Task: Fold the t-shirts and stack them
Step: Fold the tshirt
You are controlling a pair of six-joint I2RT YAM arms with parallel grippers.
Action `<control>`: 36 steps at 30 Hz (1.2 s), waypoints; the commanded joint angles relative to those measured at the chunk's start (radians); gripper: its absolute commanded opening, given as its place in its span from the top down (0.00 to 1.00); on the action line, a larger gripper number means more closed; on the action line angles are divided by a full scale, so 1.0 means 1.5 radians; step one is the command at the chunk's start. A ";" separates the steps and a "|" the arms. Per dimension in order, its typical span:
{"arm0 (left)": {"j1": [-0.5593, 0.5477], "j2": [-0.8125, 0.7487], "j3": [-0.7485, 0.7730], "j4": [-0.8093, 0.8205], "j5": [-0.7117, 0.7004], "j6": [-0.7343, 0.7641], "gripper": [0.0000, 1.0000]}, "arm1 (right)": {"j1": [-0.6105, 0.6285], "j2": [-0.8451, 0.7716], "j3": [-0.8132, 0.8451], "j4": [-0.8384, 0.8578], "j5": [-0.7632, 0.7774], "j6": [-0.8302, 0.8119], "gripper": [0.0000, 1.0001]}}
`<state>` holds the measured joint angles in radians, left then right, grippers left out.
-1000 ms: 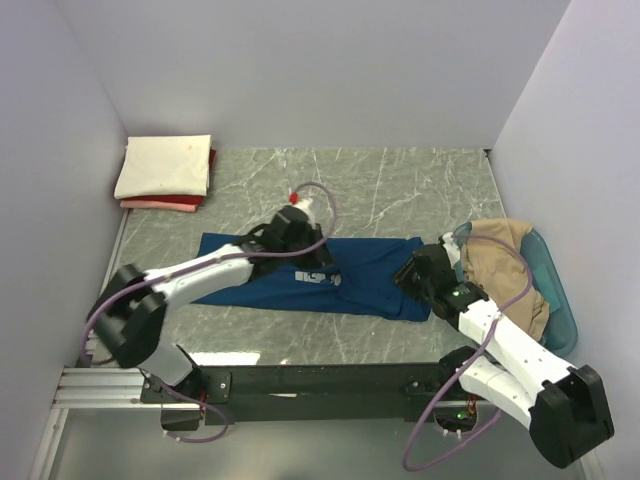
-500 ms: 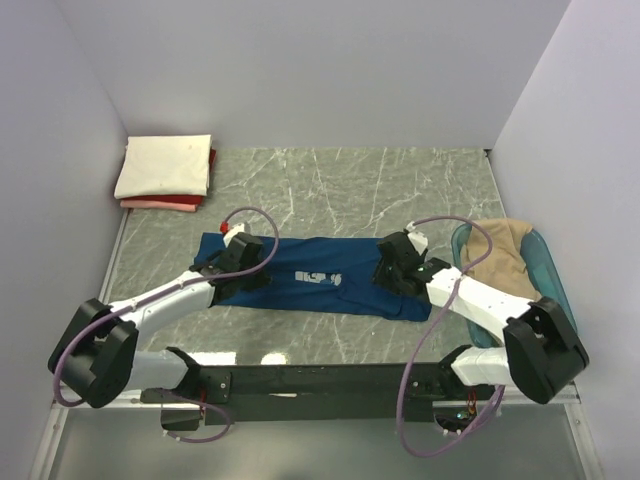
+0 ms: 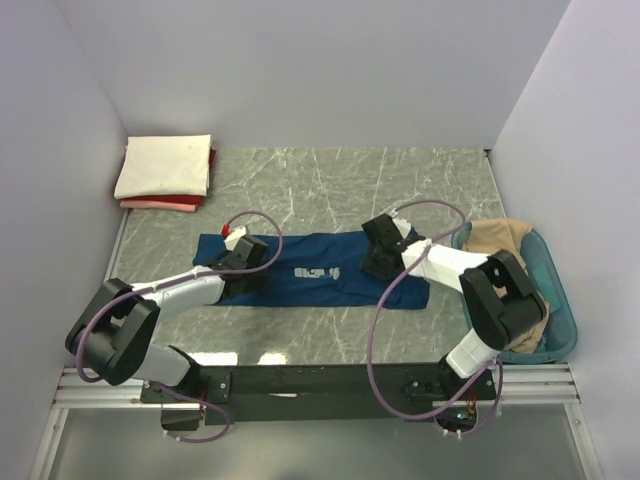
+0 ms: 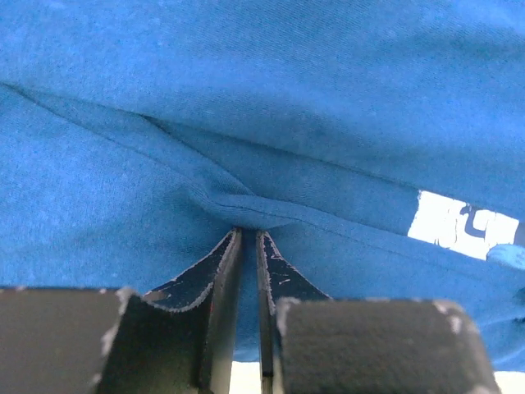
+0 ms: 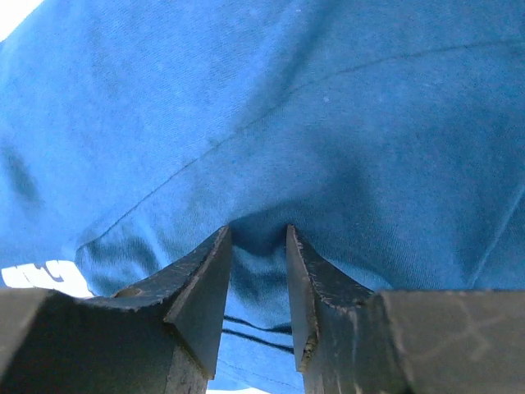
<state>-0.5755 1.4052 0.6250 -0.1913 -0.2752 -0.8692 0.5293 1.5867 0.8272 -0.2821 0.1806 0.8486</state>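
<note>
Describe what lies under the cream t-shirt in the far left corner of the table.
Under the folded cream t-shirt lie a red t-shirt and, below it, a pink one, only their edges showing along the front and right side. The cream shirt covers the rest, so whether anything else lies in the stack cannot be seen.

The dark blue t-shirt (image 3: 320, 272) carries a small pale print (image 3: 313, 273) with dark marks in it, white against the blue in the left wrist view (image 4: 462, 226). The worktop (image 3: 350, 190) is grey-green marble with thin white veins. In the far left corner a cream t-shirt (image 3: 163, 165) lies over a red one and a pink one (image 3: 170, 204). A tan t-shirt (image 3: 505, 245) sits in a translucent teal tub (image 3: 560, 300). Both arms are white with black joints and purple cables (image 3: 385, 330). The walls are pale lilac-grey.
</note>
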 commanded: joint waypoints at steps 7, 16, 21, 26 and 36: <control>-0.039 -0.024 -0.065 0.013 0.079 -0.045 0.83 | -0.031 0.175 0.214 -0.094 0.001 -0.099 0.61; -0.170 -0.040 -0.050 0.010 0.103 -0.185 0.82 | -0.064 0.342 0.480 -0.204 -0.032 -0.203 0.64; -0.217 -0.007 -0.004 0.051 0.116 -0.226 0.82 | -0.070 0.411 0.602 -0.232 -0.061 -0.260 0.65; -0.248 0.072 0.097 0.072 0.130 -0.208 0.83 | -0.071 0.493 0.709 -0.274 -0.077 -0.293 0.65; -0.245 0.040 0.161 -0.027 0.055 -0.121 0.79 | -0.095 0.484 0.791 -0.285 -0.096 -0.310 0.65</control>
<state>-0.9482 1.5379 0.8478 -0.1413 -0.1131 -1.1179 0.4103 2.3619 1.9965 -0.6998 0.0498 0.4042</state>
